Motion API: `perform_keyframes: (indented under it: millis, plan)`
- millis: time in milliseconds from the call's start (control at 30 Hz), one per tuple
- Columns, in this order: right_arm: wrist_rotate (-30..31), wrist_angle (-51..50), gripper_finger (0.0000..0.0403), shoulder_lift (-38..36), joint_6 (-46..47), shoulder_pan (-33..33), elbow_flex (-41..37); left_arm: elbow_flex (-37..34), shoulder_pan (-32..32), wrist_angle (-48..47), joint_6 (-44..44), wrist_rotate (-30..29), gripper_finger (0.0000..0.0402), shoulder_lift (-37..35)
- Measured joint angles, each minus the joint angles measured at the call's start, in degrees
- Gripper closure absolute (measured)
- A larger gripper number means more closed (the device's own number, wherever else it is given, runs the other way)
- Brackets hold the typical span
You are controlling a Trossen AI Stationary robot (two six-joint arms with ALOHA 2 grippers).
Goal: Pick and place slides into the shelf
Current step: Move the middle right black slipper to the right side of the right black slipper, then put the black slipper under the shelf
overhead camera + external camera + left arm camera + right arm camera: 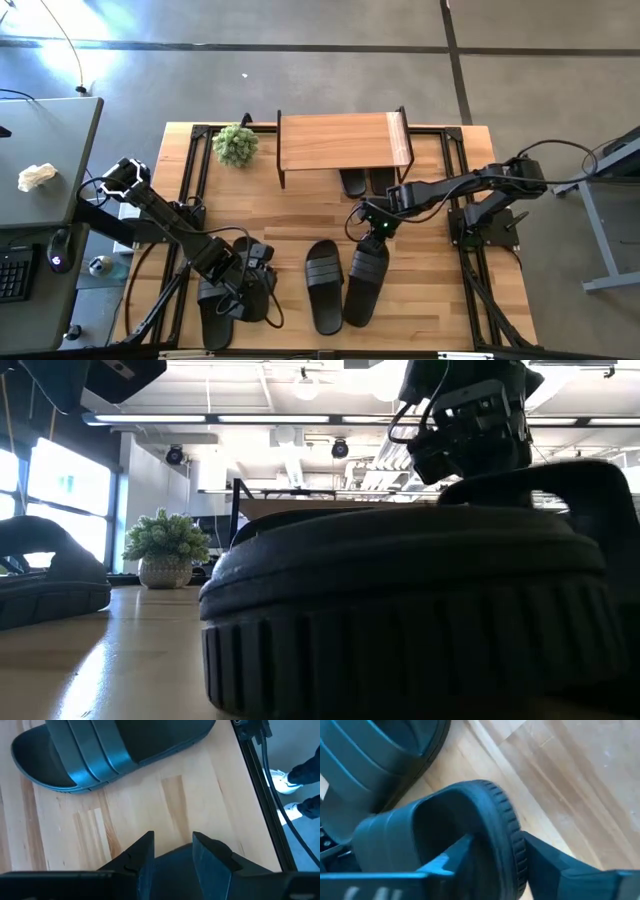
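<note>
the wooden table (300, 220) carries the shelf (335, 142) at its far edge, a low rack with a light plank top on thin black legs. two black slides (365, 181) sit tucked under it, only their ends showing past the plank. a small potted plant (235, 145) stands just beside the shelf's left end.

the right gripper (377, 226) reaches in from the right side and sits over the toe end of a slide (366, 280) lying in the middle of the table. in the right wrist view its fingers (547, 857) straddle the ribbed rim of that sandal (470, 825), one inside the sole bed and one outside. the jaws stand partly apart around the rim; whether they actually pinch it i cannot tell, as the pads may be just clear of the rubber. another slide (325, 282) lies just beside this one on its left, roughly parallel.

the left gripper (262, 283) is low over the front left part of the table, near one more slide (222, 308) lying there partly under the arm, and holds another up. in the left wrist view its fingers (145, 857) are part open with the held slide between them, bare wood ahead and a slide (105, 750) lying beyond.

in the low view one sandal (400, 610) fills most of the frame up close, with the right gripper above its far end.
</note>
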Motion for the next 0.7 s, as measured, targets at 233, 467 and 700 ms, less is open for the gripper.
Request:
perform_keyframes:
  millis: [233,467,700]
  plan:
    - [2.95,-0.02,0.0166,0.0,0.37,0.02,0.0,0.0,0.0,0.03,0.0,-0.25,0.0284,0.0]
    - [4.39,-0.24,0.0146,-0.02,3.77,0.02,0.13,0.02,0.0,0.03,0.0,-0.42,0.0284,0.0]
    - [6.95,-1.97,0.0177,-1.63,4.68,0.45,6.39,0.02,0.02,0.01,-0.02,-2.12,0.0284,0.0]
